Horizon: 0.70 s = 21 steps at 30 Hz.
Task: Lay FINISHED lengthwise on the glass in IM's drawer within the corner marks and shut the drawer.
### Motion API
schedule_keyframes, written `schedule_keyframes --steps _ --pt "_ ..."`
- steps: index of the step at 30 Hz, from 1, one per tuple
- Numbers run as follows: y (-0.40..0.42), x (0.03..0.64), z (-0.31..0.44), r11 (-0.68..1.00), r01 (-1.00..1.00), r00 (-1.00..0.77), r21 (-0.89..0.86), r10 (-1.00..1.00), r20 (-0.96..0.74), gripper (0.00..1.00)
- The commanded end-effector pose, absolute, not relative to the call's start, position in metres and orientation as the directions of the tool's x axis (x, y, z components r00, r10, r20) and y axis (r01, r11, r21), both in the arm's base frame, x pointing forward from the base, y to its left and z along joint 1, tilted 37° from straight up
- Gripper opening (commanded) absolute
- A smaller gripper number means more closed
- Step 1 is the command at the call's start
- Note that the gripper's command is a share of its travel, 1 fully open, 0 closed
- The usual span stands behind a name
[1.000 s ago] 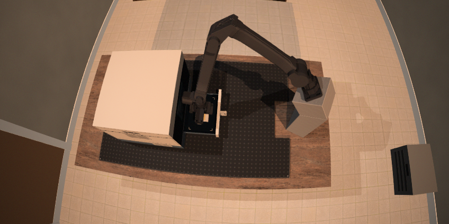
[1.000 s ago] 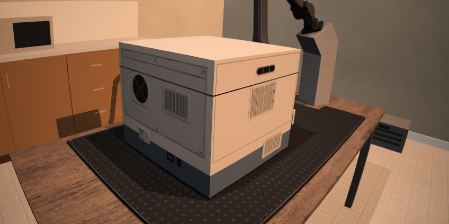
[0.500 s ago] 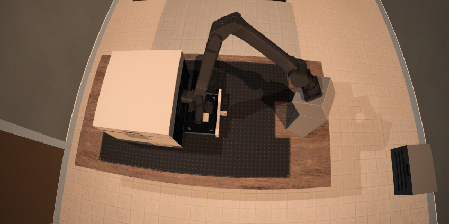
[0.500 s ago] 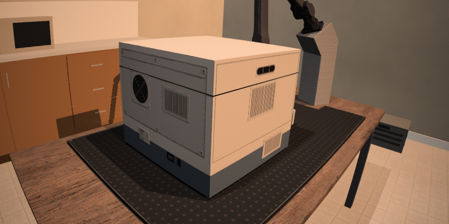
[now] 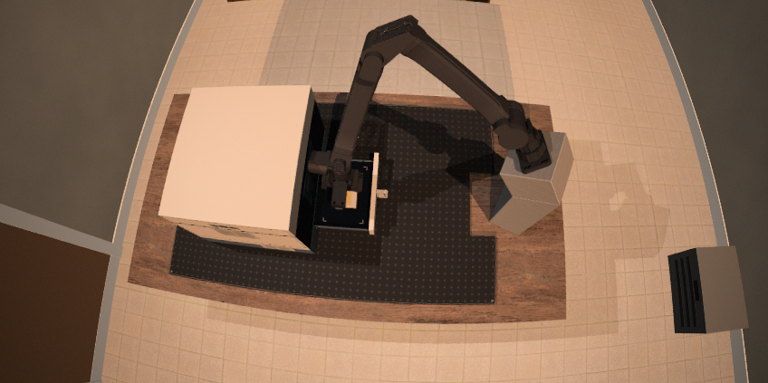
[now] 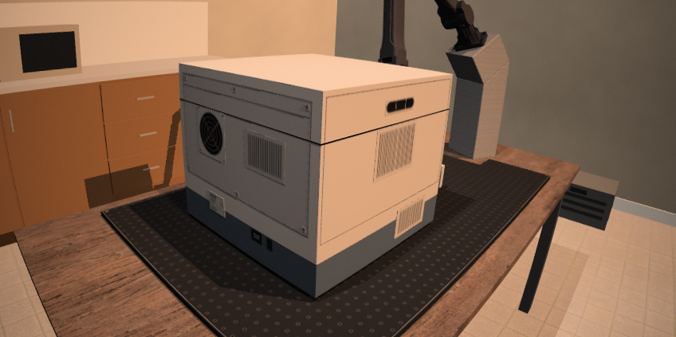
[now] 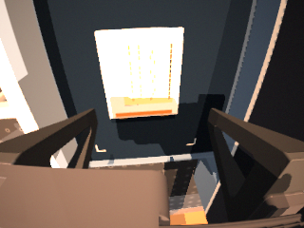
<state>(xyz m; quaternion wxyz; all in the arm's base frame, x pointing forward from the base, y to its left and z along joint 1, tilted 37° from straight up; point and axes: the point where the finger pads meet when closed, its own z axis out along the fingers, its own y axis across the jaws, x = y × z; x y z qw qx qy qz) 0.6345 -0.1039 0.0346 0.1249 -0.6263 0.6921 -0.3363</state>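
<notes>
The gel imager (image 5: 236, 153) (image 6: 384, 158) stands upright on a dark dotted mat (image 5: 431, 271) (image 6: 497, 191), which covers much of the wooden surface (image 5: 528, 282) (image 6: 61, 267). Its drawer (image 5: 373, 212) is out, with the handle (image 5: 381, 194) on the outer face of the drawer's front panel.

Inside the drawer, the finished cassette (image 5: 351, 199) (image 7: 140, 71) appears to lie flat on the dark glass (image 5: 347, 220) (image 7: 209, 57), its longer sides running roughly parallel to the drawer's front. Pale corner marks (image 5: 361, 221) (image 7: 100, 149) show on the glass near the drawer's side wall, apart from the cassette. The arm hides part of the cassette from above, so exact centring cannot be told.

The pincer (image 5: 340, 182) (image 7: 152, 115) is over the drawer, wide open and gripping nothing. In the wrist view its two fingers frame a stretch of glass beside the cassette's orange-striped end, neither finger touching the cassette.

The dark arm (image 5: 452, 71) (image 6: 393, 11) reaches to the drawer from a grey pedestal (image 5: 531, 187) (image 6: 479, 115), which stands beyond the drawer's front, well apart from it. From the exterior view, the imager's housing hides the cassette and pincer.
</notes>
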Motion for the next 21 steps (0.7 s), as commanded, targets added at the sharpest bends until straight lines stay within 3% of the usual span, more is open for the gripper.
schedule_keyframes --steps 1,21 --pt "-0.091 0.629 0.039 -0.016 -0.787 -0.173 -0.617 -0.954 0.246 0.92" --pt "-0.09 0.625 0.034 -0.015 -0.795 -0.171 -0.607 -0.953 0.248 0.92"
